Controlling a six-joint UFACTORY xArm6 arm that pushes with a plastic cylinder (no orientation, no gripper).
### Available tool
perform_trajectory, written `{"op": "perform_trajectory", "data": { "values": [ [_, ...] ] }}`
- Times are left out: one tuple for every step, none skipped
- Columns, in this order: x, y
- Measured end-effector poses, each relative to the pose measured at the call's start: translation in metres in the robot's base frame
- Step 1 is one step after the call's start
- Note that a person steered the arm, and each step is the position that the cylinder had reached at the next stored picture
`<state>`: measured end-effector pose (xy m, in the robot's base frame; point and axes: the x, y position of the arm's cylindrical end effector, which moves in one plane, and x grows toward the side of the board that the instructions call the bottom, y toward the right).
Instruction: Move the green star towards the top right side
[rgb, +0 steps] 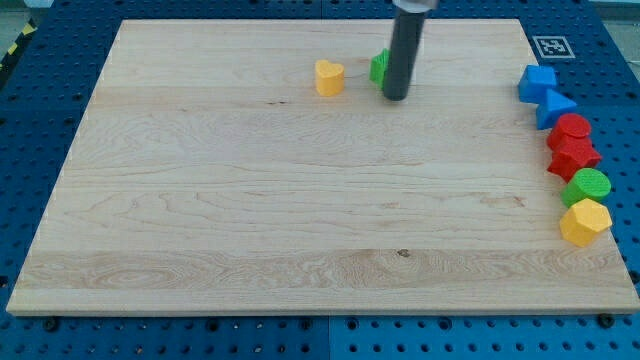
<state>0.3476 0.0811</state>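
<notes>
Eight blocks: all sit on the tabletop (250, 200); only one matters to the task.
Green star: (379, 67) near the view's top, a little right of centre, mostly hidden behind the rod, so its shape is hard to confirm.
My tip: (396, 97) just at the star's right and lower side, touching or nearly so; I cannot tell which.
Gripper: none on this arm, only the rod, so nothing is clenched or released.
Yellow heart: (329, 77) close on the star's left, apart from it.
Right edge cluster: blue block (536, 83), blue triangle (555, 107), two red blocks (572, 127) (573, 156), green cylinder (587, 186), yellow hexagon (585, 221), stacked down the view's right side.
Step in hand: judged as getting into place for the push; the tip looks to be on the wrong side for a rightward shove.
Doing it well: bring the tip round to the star's left, between star and heart, without nudging the heart, then push steadily right and slightly up through the star's middle so it does not spin off.
Risk: an off-centre push could send the star off the top edge, which is close.
Stopping point: short of the blue block, so the cluster stays undisturbed.
</notes>
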Motion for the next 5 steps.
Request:
{"op": "perform_trajectory", "data": {
  "values": [
    [-0.013,-0.033],
    [-0.029,-0.04],
    [-0.029,-0.018],
    [-0.029,0.003],
    [-0.03,0.007]
  ]
}}
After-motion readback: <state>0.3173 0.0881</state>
